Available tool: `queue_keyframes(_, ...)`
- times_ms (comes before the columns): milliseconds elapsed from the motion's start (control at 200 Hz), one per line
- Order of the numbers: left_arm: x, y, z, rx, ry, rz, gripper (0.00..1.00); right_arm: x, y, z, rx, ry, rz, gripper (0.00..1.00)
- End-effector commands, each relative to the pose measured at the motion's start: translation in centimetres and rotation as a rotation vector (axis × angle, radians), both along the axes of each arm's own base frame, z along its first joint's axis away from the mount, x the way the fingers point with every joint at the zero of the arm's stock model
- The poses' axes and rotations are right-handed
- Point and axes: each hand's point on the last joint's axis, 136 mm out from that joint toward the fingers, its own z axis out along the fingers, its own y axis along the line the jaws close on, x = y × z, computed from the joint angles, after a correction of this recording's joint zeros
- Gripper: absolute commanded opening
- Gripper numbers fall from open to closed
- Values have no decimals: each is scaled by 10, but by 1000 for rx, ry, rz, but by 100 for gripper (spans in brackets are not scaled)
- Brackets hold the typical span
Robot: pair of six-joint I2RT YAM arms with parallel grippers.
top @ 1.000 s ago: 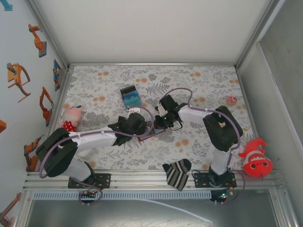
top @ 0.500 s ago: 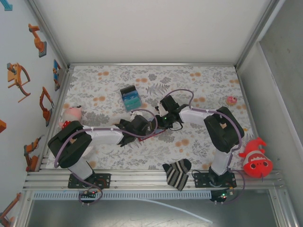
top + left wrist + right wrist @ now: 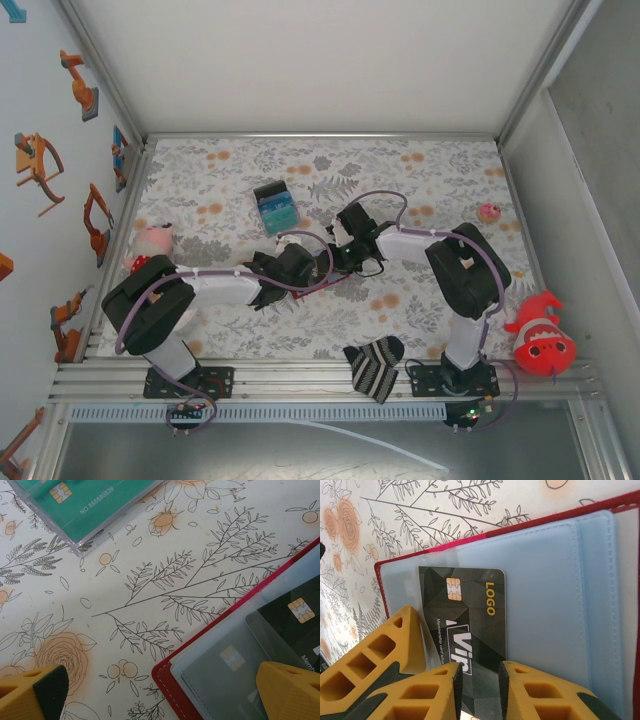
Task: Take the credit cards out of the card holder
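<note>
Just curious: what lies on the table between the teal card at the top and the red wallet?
Nothing: in the left wrist view, only bare floral tablecloth separates the teal card from the red wallet.

floral tablecloth, white back wall, aluminium frame

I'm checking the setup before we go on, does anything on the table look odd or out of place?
A striped sock lies over the table's near edge onto the metal rail, between the arm bases. Otherwise nothing stands out: the card holder lies open and flat, with a black card in it.

Teal card reads NO.88880839; black card LOGO.
</note>
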Motion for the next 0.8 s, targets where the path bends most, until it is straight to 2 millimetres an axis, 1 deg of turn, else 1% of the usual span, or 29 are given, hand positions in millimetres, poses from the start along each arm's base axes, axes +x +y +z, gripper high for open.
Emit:
queue_keyframes(0,-19,22,-25,105,82,-6,97,-5,-21,-21,-111,29,-39,27)
queue_keyframes(205,-20,25,-28,113,88,-4,97,-2,-20,-8,-94,-4,-38,26)
queue_keyframes(356,-20,24,-28,112,89,-4,97,-1,-19,3,-76,-24,-41,24)
queue_keyframes(606,-19,22,-29,115,91,-6,97,-1,-14,21,-24,-52,-30,24)
queue_keyframes(736,-18,20,-30,108,95,-10,97,-1,-17,25,-35,-67,-35,24)
queue_keyframes(796,-18,19,-29,106,95,-11,97,-1,-21,23,-55,-71,-41,24)
